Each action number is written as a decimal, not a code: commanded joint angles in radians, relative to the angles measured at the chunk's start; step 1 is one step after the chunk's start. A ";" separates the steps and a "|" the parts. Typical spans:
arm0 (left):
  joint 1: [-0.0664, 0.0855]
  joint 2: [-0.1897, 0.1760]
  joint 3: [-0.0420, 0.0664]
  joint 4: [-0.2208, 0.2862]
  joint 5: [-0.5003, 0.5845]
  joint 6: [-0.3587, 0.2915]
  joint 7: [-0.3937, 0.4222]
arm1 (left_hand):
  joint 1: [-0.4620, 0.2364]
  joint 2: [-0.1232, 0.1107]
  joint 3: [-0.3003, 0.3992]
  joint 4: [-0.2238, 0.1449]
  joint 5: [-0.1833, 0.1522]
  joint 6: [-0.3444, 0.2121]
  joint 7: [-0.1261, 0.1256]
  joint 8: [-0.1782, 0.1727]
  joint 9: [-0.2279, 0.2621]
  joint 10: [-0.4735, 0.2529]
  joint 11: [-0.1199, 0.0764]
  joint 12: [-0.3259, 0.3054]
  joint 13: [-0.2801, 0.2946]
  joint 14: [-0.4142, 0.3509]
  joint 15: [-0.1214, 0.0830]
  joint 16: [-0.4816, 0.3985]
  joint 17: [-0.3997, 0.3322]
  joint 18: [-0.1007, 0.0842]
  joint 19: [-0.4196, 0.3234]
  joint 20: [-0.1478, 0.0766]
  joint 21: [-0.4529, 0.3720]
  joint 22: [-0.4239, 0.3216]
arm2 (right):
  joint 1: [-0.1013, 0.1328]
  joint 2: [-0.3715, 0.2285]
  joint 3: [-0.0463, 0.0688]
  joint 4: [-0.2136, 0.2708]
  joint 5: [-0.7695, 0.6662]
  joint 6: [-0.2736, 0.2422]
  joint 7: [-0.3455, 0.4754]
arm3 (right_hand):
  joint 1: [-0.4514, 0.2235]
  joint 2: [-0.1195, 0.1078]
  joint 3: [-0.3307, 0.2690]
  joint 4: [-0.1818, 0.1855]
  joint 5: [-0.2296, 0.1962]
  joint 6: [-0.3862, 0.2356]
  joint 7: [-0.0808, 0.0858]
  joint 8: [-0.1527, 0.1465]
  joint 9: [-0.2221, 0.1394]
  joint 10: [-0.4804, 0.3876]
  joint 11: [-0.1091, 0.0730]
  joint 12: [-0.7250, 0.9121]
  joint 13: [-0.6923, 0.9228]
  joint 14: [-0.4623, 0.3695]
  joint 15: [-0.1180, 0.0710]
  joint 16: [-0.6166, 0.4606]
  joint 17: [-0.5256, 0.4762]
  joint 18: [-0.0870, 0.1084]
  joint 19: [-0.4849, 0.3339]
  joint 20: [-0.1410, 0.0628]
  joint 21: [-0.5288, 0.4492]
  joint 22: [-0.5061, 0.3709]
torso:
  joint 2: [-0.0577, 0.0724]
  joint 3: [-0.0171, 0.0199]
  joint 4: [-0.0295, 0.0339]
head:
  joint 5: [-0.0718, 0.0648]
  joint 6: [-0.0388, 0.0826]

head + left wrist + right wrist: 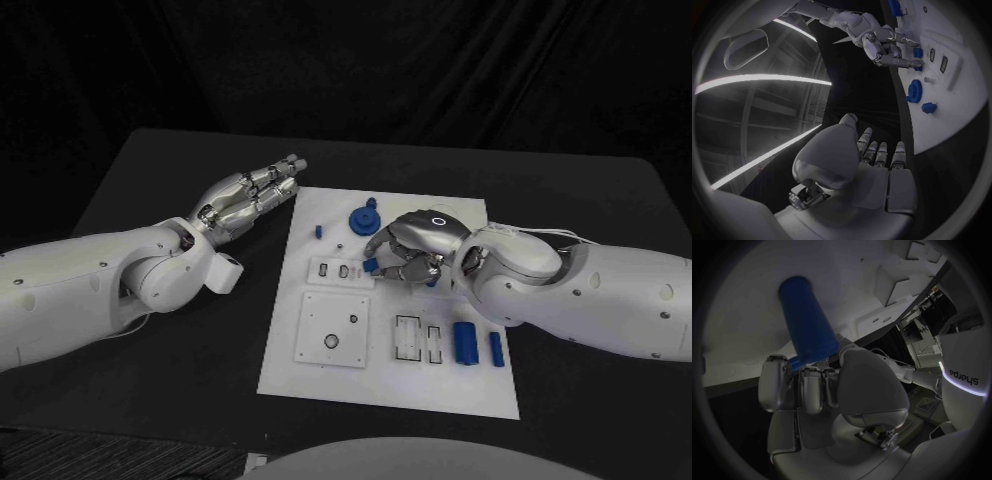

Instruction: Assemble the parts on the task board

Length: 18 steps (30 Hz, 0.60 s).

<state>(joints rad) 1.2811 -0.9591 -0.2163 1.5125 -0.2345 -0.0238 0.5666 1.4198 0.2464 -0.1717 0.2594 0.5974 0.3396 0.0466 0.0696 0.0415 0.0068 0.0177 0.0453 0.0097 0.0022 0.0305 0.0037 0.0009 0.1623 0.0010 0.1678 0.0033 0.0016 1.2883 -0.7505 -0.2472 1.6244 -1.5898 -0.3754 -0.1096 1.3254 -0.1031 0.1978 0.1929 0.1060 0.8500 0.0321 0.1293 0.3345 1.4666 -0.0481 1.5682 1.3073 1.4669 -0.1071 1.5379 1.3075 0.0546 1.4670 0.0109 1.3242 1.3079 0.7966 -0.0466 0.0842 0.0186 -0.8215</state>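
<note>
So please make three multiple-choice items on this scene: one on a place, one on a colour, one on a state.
1. Where is the left hand?
A. beside the board's far left corner, over the table
B. on the board's near edge
C. under the right arm

2. What colour is the small block in the right hand?
A. red
B. blue
C. yellow

3. What state is the left hand in?
A. holding a gear
B. holding nothing
C. pressing on the board

Key: 1 A, the head view shows it off the board; 2 B, the head view shows it blue; 3 B, its fingers are straight and bare.
</note>
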 commanded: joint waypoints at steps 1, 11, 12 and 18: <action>-0.001 0.003 0.001 0.000 -0.001 0.014 0.012 | 0.006 0.007 0.007 -0.001 0.005 0.001 0.002 0.004 0.001 0.002 0.006 -0.002 0.001 -0.002 0.006 -0.004 -0.001 0.019 -0.001 0.009 -0.003 -0.002 | -0.004 -0.005 0.000 0.000 -0.003 0.000 -0.006 | -0.013 -0.003 -0.009 0.002 -0.014 -0.007 0.001 -0.005 -0.002 0.104 -0.005 0.003 0.263 0.093 0.002 -0.004 0.220 0.000 -0.003 0.000 -0.005 0.191 | 0.000 -0.0002 0.0004 | 0.004 0.001; -0.001 0.004 0.001 -0.003 -0.001 0.017 0.011 | 0.006 0.007 0.007 -0.001 0.005 0.001 0.003 0.004 0.001 0.002 0.006 -0.002 0.001 -0.002 0.006 -0.004 -0.001 0.019 -0.001 0.009 -0.003 -0.002 | -0.010 -0.019 0.000 0.003 -0.003 -0.001 -0.002 | 0.012 0.001 -0.005 -0.006 0.019 0.014 0.002 0.005 -0.002 0.104 -0.005 0.003 0.263 0.092 0.002 -0.005 0.219 0.000 -0.003 -0.001 -0.006 0.191 | 0.001 -0.0006 -0.0004 | 0.002 0.003; -0.001 0.005 0.001 -0.003 -0.001 0.018 0.011 | 0.006 0.007 0.007 -0.001 0.005 0.001 0.003 0.004 0.001 0.002 0.006 -0.002 0.001 -0.002 0.006 -0.004 -0.001 0.019 -0.001 0.009 -0.003 -0.002 | -0.010 -0.020 0.000 0.003 -0.003 -0.001 -0.001 | 0.015 0.001 -0.004 -0.008 0.025 0.019 0.002 0.008 -0.002 0.104 -0.004 0.003 0.263 0.092 0.002 -0.005 0.219 0.000 -0.003 -0.001 -0.006 0.191 | 0.001 -0.0005 -0.0003 | 0.002 0.003; -0.002 0.009 0.001 -0.007 -0.001 0.022 0.009 | 0.006 0.007 0.008 -0.001 0.005 0.002 0.003 0.005 0.001 0.002 0.006 -0.002 0.001 -0.002 0.006 -0.004 -0.001 0.019 -0.001 0.009 -0.003 -0.002 | -0.011 -0.017 0.000 0.002 -0.003 -0.007 0.006 | 0.030 0.009 0.000 -0.014 0.053 0.048 0.000 0.023 0.003 0.104 -0.006 0.003 0.263 0.092 0.002 -0.006 0.218 0.000 -0.003 -0.001 -0.007 0.191 | 0.001 -0.0001 0.0005 | 0.000 -0.002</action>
<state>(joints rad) 1.2806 -0.9527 -0.2163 1.5052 -0.2345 -0.0180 0.5648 1.4198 0.2464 -0.1704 0.2607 0.5973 0.3396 0.0466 0.0696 0.0414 0.0068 0.0178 0.0453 0.0097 0.0022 0.0305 0.0037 0.0014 0.1623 0.0010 0.1678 0.0033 0.0009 1.2807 -0.7686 -0.2476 1.6252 -1.5898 -0.3757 -0.1082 1.3478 -0.0945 0.1959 0.1846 0.1549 0.8934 0.0322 0.1490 0.3356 1.4667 -0.0481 1.5682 1.3073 1.4669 -0.1071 1.5379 1.3075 0.0545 1.4670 0.0109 1.3216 1.3076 0.7974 -0.0469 0.0842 0.0198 -0.8213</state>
